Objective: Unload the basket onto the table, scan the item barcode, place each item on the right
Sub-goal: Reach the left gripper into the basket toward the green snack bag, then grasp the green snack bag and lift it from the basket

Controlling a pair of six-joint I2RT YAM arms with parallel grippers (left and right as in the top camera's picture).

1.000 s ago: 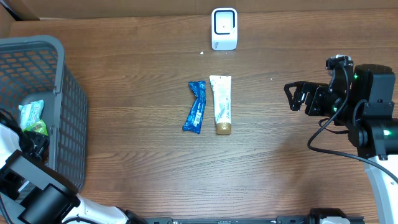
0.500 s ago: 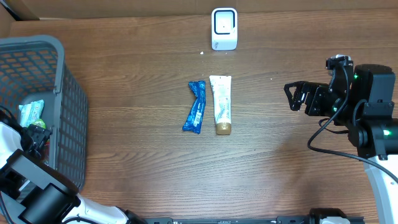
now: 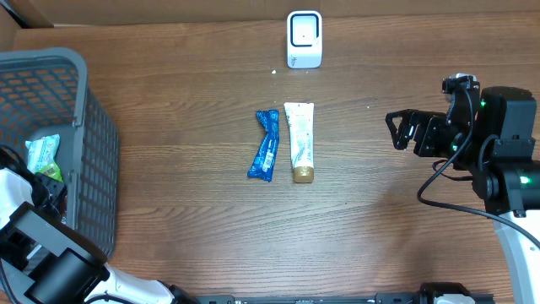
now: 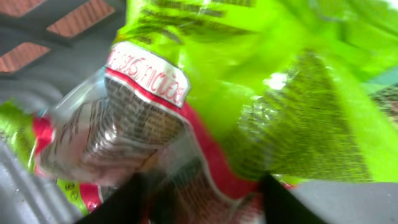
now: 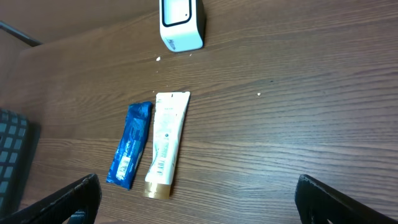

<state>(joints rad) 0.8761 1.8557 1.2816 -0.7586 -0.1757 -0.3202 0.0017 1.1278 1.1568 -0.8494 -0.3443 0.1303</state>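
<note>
Dark brown wood-grain tabletop [image 3: 186, 211], its grain running left to right, fills nearly the whole overhead view. A tan, cardboard-like strip [image 3: 169, 8] borders its far edge. Lighting is even and diffuse, with a pale sheen across the boards.

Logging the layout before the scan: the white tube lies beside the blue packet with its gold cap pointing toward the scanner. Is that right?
Not quite. The white tube does lie beside the blue packet, but its gold cap points away from the scanner, toward the robot's side. The overhead view shows this plainly.
</note>
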